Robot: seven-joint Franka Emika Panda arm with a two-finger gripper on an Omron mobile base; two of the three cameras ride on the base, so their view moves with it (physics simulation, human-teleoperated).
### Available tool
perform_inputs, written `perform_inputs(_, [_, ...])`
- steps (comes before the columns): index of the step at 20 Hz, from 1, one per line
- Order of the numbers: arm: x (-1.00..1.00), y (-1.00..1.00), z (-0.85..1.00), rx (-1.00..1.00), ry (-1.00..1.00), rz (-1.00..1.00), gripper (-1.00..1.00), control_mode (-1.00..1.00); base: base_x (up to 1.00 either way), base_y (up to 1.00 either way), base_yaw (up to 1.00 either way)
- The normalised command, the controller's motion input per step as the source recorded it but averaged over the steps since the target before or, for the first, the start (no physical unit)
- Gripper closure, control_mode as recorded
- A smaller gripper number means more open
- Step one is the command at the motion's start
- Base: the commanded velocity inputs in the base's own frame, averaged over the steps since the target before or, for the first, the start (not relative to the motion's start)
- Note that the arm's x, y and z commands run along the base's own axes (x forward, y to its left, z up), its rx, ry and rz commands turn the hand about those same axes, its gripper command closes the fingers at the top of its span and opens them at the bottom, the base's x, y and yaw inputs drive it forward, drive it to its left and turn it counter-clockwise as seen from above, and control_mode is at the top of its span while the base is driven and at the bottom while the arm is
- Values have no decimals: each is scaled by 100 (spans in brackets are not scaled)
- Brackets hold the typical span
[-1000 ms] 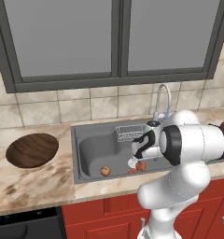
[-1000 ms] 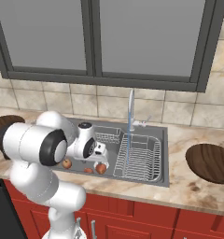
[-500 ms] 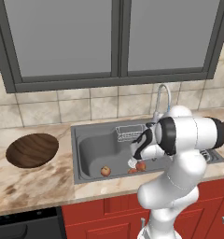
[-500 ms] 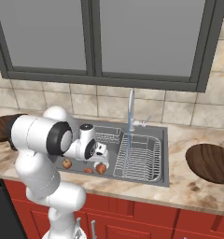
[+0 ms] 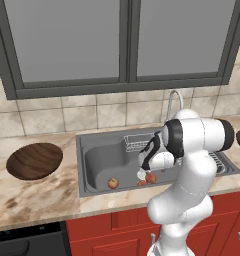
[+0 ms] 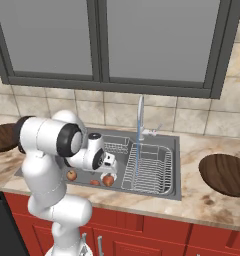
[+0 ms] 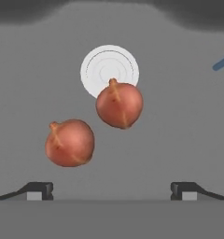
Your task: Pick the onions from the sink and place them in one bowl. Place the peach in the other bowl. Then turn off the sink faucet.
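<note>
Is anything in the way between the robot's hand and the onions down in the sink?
Nothing visible blocks it. In the hand view the open hand looks straight down at two onions lying apart on the bare sink floor, one partly over the white drain. The peach lies off to one side.

We see the sink (image 5: 99,160) as matt grey steel, smooth across its floor, with a flat white drain (image 7: 109,70) ringed by faint circles. The two onions (image 7: 93,123) look smooth and faintly satiny, reddish skin crossed by pale seams. The faucet (image 6: 140,116) reads as polished chrome, and the wire rack (image 6: 149,167) beside it as thin bright metal. The left bowl (image 5: 34,160) shows dark wood with visible grain; the right bowl (image 6: 225,174) looks the same, perhaps a touch glossier. The counter (image 5: 37,197) is mottled, marble-like stone, and the arm (image 5: 199,137) looks like glossy white plastic.
</note>
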Motion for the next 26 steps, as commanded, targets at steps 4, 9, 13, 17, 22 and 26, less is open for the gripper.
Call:
perform_inputs(4, [13, 0, -18, 0, -1, 0, -100, -100, 0, 0, 0])
perform_inputs(9, [17, 0, -19, 0, -1, 0, -100, -100, 0, 0, 0])
perform_inputs(13, [24, 0, -16, 0, 0, 0, -100, -100, 0, 0, 0])
perform_inputs(17, [19, 0, -14, 0, 0, 0, -100, -100, 0, 0, 0])
perform_inputs(22, [11, -8, -13, 0, 0, 0, -100, -100, 0, 0, 0])
perform_inputs(26, [10, -9, -13, 1, 0, 0, -100, -100, 0, 0, 0])
